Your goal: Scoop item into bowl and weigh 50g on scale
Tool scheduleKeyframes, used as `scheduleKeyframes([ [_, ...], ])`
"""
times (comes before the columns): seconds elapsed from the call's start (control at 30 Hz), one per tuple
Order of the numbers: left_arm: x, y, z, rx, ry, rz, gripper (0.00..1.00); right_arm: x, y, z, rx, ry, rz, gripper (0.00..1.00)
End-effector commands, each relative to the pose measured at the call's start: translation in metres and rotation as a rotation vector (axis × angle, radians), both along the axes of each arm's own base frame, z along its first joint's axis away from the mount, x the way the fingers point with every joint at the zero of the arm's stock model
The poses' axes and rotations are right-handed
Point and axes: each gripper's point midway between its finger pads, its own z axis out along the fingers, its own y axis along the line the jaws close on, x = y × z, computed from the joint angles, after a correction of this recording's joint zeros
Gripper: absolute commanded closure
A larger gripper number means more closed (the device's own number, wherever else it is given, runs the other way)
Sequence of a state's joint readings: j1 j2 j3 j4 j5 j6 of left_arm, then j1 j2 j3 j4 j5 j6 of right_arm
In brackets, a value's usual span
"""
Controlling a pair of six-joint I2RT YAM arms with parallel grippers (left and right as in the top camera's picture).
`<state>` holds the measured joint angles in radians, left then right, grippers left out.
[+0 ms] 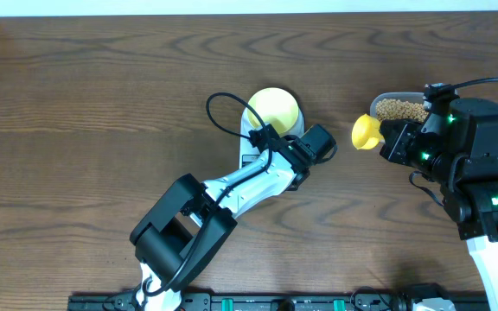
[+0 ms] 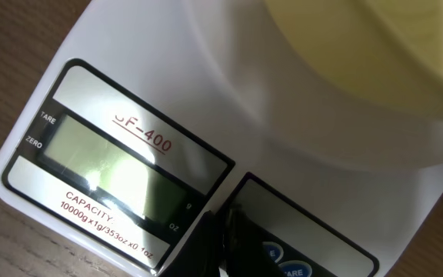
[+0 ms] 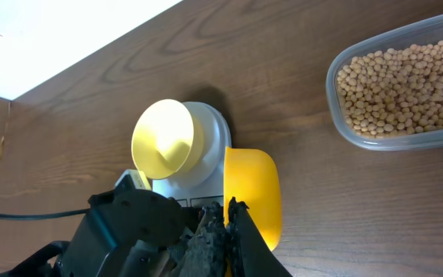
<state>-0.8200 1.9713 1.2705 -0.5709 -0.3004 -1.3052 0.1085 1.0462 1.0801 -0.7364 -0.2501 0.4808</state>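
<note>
The pale-yellow bowl (image 1: pixel 275 107) stands on the white scale (image 1: pixel 248 159) and looks empty. My left gripper (image 1: pixel 264 138) is shut, and its tips (image 2: pixel 227 221) rest at the scale's button panel beside the grey display (image 2: pixel 114 161). The bowl (image 2: pixel 375 54) fills the top right of the left wrist view. My right gripper (image 1: pixel 388 138) is shut on the handle of a yellow scoop (image 1: pixel 367 131) and hovers between the scale and the tub. No beans show in the scoop (image 3: pixel 252 188). The beans (image 3: pixel 406 81) lie in a clear tub (image 1: pixel 400 110).
The left arm (image 3: pixel 129 231) reaches across the table from the near edge to the scale. A black cable (image 1: pixel 223 112) loops beside the bowl. The right arm's body (image 1: pixel 474 164) stands at the right, just in front of the tub.
</note>
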Motion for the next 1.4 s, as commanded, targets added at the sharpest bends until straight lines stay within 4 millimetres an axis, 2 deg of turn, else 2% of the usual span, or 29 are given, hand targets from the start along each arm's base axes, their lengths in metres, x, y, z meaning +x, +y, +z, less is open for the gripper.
scheduleKeyframes([
  [0.0,-0.008,0.010,-0.027,0.057,0.058,0.001,0.93,0.002,-0.001,0.007,-0.007,-0.020,0.010,0.99],
  [0.83,-0.010,0.010,-0.035,0.066,0.077,-0.004,0.93,0.001,-0.001,0.006,-0.007,-0.019,0.010,0.99],
  [1.37,-0.020,0.002,-0.041,0.045,0.114,-0.026,0.93,0.001,0.001,0.007,0.000,-0.019,0.019,0.99],
])
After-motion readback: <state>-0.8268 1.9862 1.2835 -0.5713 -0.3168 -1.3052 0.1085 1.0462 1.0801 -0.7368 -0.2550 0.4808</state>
